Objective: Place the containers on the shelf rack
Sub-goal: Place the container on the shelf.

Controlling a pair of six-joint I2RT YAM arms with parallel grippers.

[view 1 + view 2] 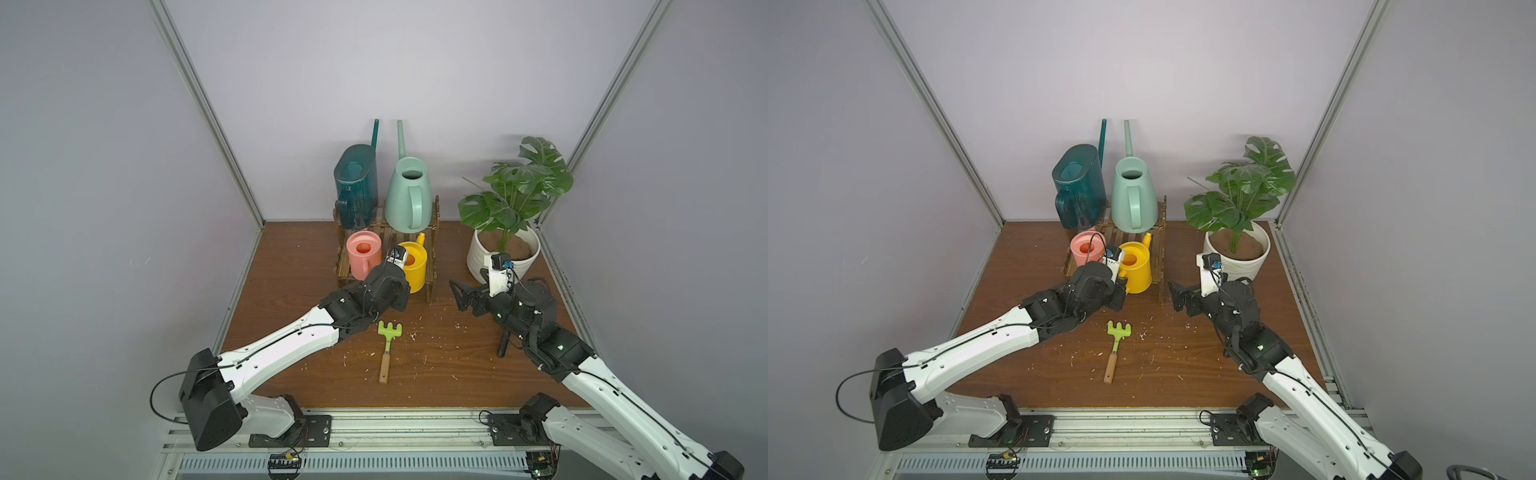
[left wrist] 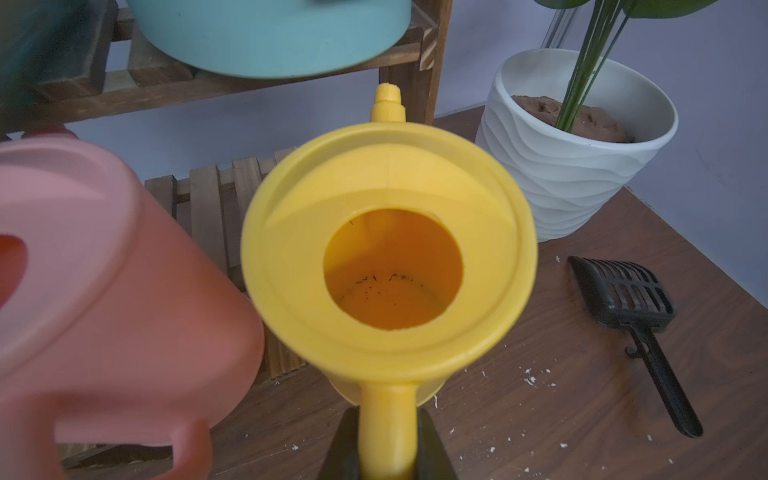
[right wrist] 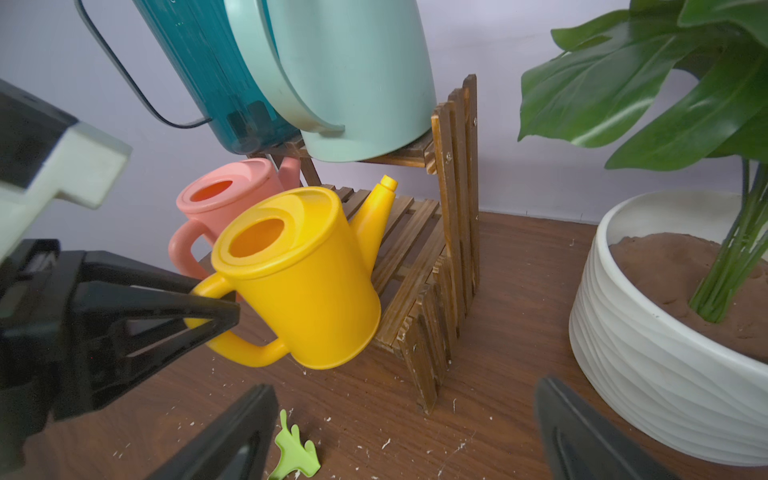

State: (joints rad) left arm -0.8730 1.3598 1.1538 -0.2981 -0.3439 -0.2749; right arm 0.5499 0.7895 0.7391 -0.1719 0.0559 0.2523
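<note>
The dark wooden shelf rack (image 1: 433, 249) stands at the back wall. On its upper tier are the tall teal can (image 1: 356, 183) and the mint green can (image 1: 409, 195), spouts up. The pink can (image 1: 363, 254) stands on the lower tier. Beside it the yellow can (image 3: 299, 274) tilts at that tier's front edge, its handle side over the table. My left gripper (image 2: 388, 419) is shut on the yellow handle, also seen in the right wrist view (image 3: 216, 300). My right gripper (image 1: 456, 296) hangs open and empty to the right of the rack, above the table.
A white ribbed pot (image 1: 478, 257) with a leafy plant stands at the back right. A green rake with a wooden handle (image 1: 388, 345) lies in the middle of the brown table. A black scoop (image 2: 623, 299) lies under my right arm. White crumbs are scattered about.
</note>
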